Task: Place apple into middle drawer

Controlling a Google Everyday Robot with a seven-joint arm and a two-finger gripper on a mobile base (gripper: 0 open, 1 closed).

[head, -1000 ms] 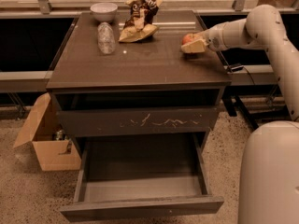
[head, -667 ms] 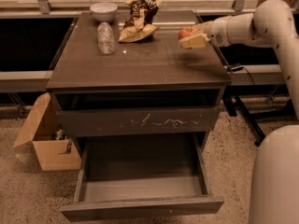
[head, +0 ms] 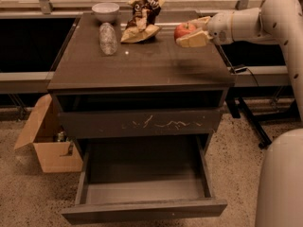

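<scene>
The small red apple (head: 182, 30) is held between the pale fingers (head: 193, 40) of my gripper (head: 190, 31), which is shut on it. It hangs a little above the back right part of the dark cabinet top (head: 142, 65) and casts a shadow there. My arm (head: 246, 25) reaches in from the right. Low down, the middle drawer (head: 142, 211) is pulled out, open, with a plain front panel and a bare grey floor (head: 144, 190). Above it is a shut drawer front with pale scratch marks (head: 142, 123).
On the cabinet top stand a white bowl (head: 105, 11), a clear plastic bottle on its side (head: 108, 38) and a brown snack bag (head: 141, 19). An open cardboard box (head: 47, 143) sits on the floor at left. My white base (head: 281, 183) is at lower right.
My gripper has moved up and to the left with the apple in it, from close above the cabinet top's right edge to higher over it.
</scene>
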